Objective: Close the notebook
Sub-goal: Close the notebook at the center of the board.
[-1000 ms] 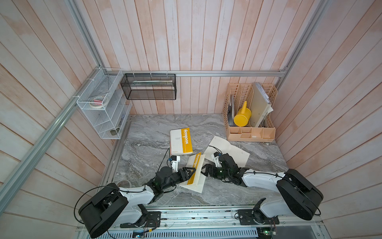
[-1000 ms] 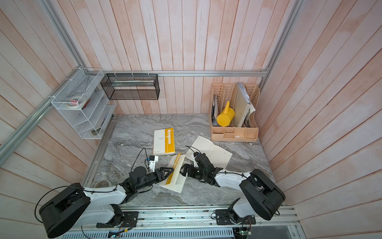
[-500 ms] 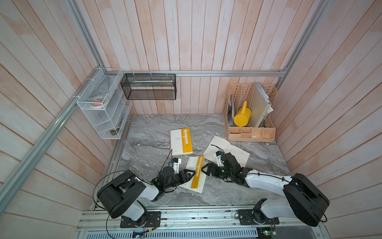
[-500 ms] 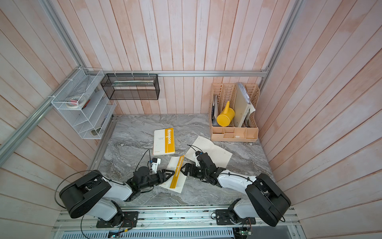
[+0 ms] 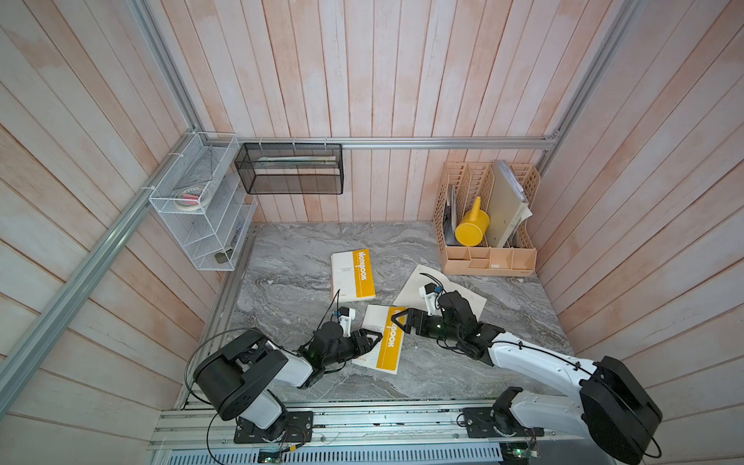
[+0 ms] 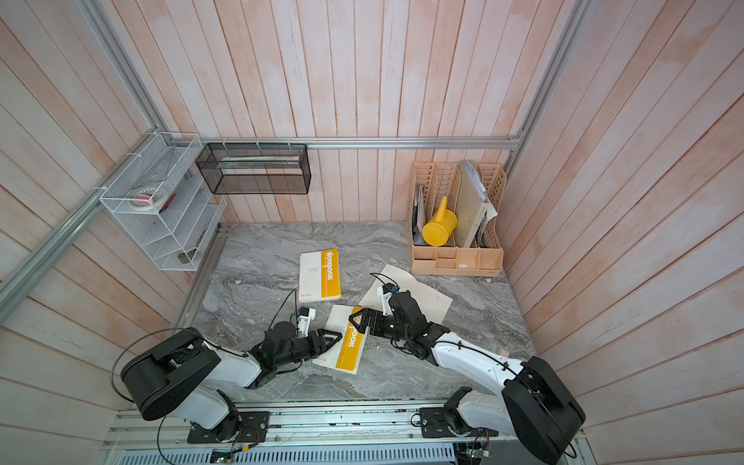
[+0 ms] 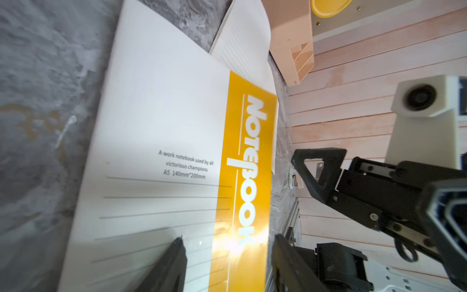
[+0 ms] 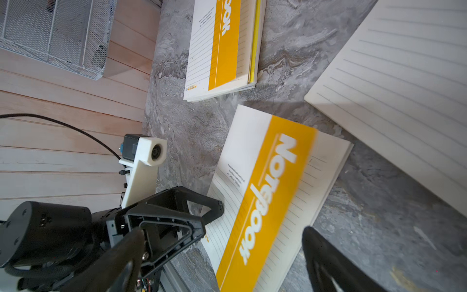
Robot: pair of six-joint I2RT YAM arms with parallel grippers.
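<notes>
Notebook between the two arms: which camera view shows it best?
The left wrist view: the notebook fills it, cover print sharp. The right wrist view blurs its cover; both top views show it small and far away.

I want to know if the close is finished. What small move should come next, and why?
Probably lower the open left gripper onto the cover and press it flat. In the right wrist view the cover looks blurred and sits askew, with lined pages showing past its edge, so the notebook seems not fully shut. The right gripper, also open, holds nothing.
</notes>
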